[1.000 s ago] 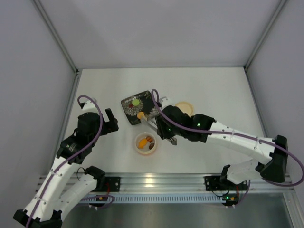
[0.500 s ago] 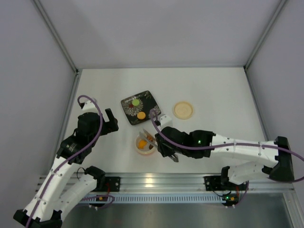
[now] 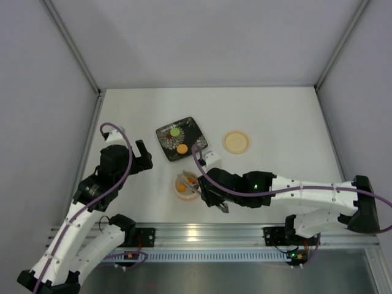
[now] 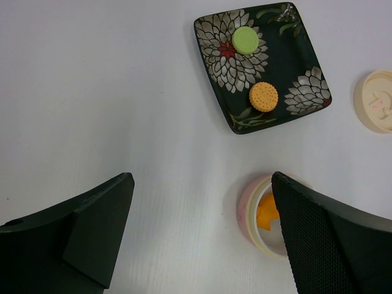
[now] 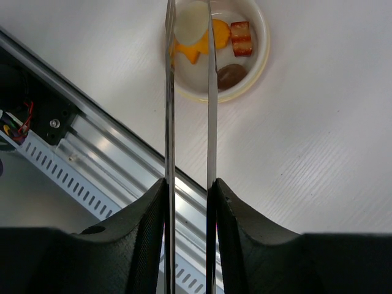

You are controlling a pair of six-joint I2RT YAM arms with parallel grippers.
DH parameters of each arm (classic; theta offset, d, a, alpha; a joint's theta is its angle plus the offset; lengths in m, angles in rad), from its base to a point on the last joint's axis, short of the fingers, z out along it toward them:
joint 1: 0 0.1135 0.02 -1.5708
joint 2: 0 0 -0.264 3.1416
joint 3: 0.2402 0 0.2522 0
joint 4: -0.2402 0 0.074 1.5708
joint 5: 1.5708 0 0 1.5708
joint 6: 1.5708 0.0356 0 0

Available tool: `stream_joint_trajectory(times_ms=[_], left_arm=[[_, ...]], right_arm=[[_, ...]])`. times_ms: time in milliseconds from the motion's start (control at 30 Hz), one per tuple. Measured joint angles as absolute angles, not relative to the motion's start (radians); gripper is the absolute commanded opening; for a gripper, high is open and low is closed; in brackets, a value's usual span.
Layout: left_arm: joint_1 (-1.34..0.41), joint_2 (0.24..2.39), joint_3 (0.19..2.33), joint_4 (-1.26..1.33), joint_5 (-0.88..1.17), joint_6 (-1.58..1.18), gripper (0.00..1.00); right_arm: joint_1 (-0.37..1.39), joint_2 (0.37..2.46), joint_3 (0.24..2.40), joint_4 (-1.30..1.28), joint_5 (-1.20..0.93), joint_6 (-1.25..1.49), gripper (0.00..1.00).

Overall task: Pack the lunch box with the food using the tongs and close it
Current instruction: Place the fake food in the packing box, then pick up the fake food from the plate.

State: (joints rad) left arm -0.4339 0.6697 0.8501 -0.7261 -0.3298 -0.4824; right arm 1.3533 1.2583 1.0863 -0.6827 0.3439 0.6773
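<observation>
Broadly, all laid out on white surface (image 3: 275, 110), w/ both arm bases at 6 o'clock edge. Reaching in from 4 o'clock w/ right claw (image 5: 188, 184), pressed onto the tongs (image 5: 170, 110) partway along their arms. Gripped there so as to squeeze tips shut w/o touching food directly. Parked at 9 o'clock of the plate w/ left claw (image 4: 202, 180): spread wide, holding nothing, prob. kept back to leave room.

Next down, black floral plate (image 4: 282, 55) at 12 o'clock of the lunch box (image 5: 248, 84). Serving as source, w/ green piece (image 4: 245, 40) and orange biscuit-like piece (image 4: 264, 96) yet to move. Lunch box set toward 6 o'clock edge, near plate, for a short carry. Lid (image 4: 378, 101) lying apart at 2 o'clock of box, off to keep box open for loading.

Smallest: white piece (image 5: 191, 21) pinched btwn tong tips, over box interior; can't tell if touching bottom. Already inside: orange pieces (image 5: 187, 54), red-brown striped piece (image 5: 241, 38), dark brown piece (image 5: 231, 75). Judged as drop-off step, calling for eased squeeze to part tips. Past halfway on packing, approx.; closing not yet begun.
</observation>
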Motion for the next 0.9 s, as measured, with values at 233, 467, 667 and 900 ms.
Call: stream_joint_trajectory(times_ms=[233,467,667,900], left_arm=[[-0.434,0.670,0.850,-0.726,-0.330,-0.482,0.99],[-0.434,0.670,0.850,-0.727,-0.330,-0.482,0.99],[-0.434,0.670,0.850,-0.727,-0.330,-0.482,0.99],[-0.434,0.670,0.850,-0.727,-0.330,-0.482,0.99]], right_arm=[[1.359,1.269,1.077,-0.674,0.343,0.684,0.40],[1.360,1.274,1.071,-0.673,0.344,0.685,0.44],[1.346,1.286,1.108,-0.688,0.373,0.656,0.47],[1.160,1.359,1.279,-0.682,0.364,0.563,0.47]])
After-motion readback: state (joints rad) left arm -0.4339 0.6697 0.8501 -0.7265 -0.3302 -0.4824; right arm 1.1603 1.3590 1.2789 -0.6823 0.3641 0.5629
